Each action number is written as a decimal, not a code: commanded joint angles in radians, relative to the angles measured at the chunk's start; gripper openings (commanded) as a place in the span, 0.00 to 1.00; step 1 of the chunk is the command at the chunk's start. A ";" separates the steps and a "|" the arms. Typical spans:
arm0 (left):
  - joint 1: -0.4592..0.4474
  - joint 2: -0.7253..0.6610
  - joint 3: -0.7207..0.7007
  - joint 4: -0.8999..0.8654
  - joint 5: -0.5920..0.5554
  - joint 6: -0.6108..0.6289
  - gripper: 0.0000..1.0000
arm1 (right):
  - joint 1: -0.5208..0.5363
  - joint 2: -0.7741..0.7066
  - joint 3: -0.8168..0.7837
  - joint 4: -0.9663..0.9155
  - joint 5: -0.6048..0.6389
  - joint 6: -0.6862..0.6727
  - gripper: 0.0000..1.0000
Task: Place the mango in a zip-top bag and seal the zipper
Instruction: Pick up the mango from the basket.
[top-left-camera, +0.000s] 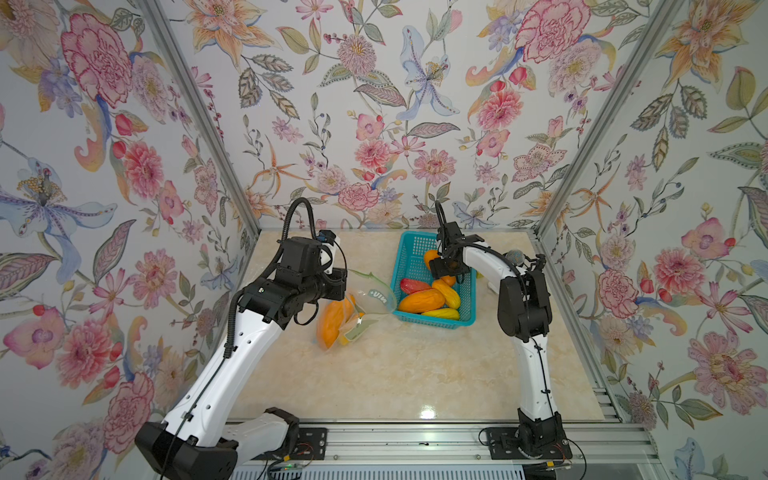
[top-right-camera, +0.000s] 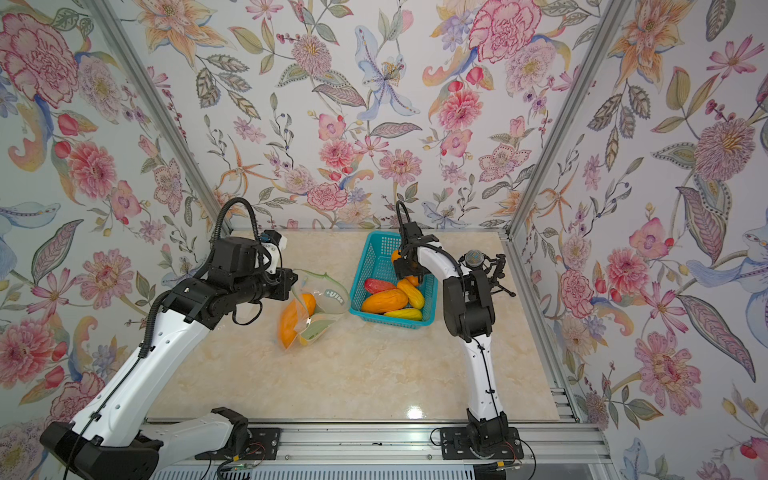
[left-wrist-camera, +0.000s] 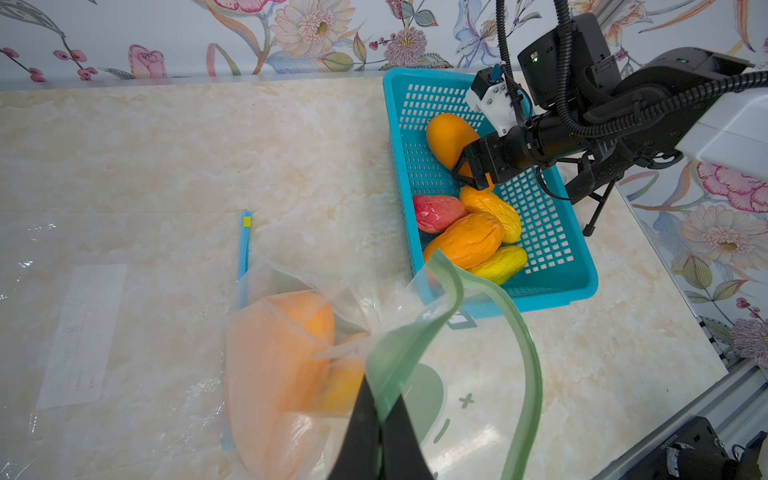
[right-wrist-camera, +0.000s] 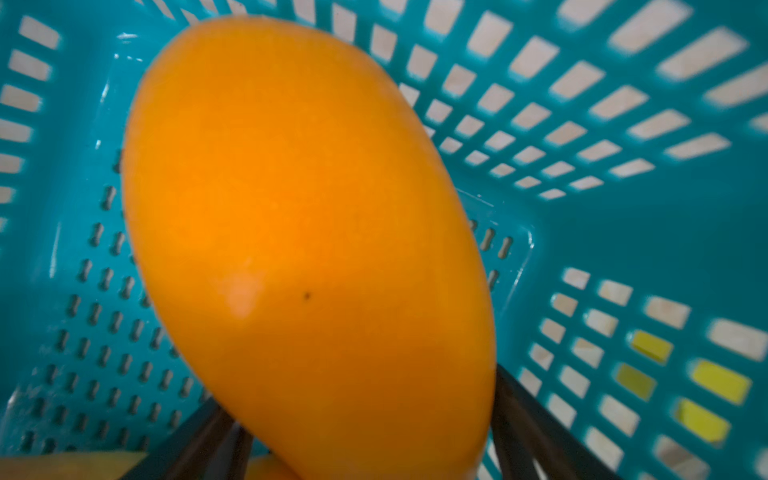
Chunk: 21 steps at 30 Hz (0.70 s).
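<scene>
Closing on smooth orange oval mango (right-wrist-camera: 307, 228) endwise with right gripper (right-wrist-camera: 357, 388), long axis pointing away; pinching clear green-rimmed plastic bag (left-wrist-camera: 440, 399) in left gripper (left-wrist-camera: 380, 411).

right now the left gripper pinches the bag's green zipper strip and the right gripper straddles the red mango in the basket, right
No: the right gripper straddles the orange mango, not the red mango, as the right wrist view shows. The left gripper does pinch the green zipper strip.

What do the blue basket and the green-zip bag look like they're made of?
Blue basket: probably rigid moulded plastic, glossy, judging by its even grid of slots. Green-zip bag: thin clear plastic film, soft; it creases, glints and is see-through.
</scene>
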 joint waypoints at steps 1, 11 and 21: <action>-0.011 -0.029 0.001 -0.012 -0.028 -0.001 0.00 | 0.007 0.034 -0.017 -0.011 -0.011 0.008 0.74; -0.010 -0.012 -0.014 -0.009 0.017 0.018 0.00 | 0.045 -0.186 -0.080 0.060 0.056 -0.035 0.58; -0.010 -0.003 -0.050 0.017 0.045 0.022 0.00 | 0.145 -0.532 -0.256 0.068 0.024 -0.058 0.57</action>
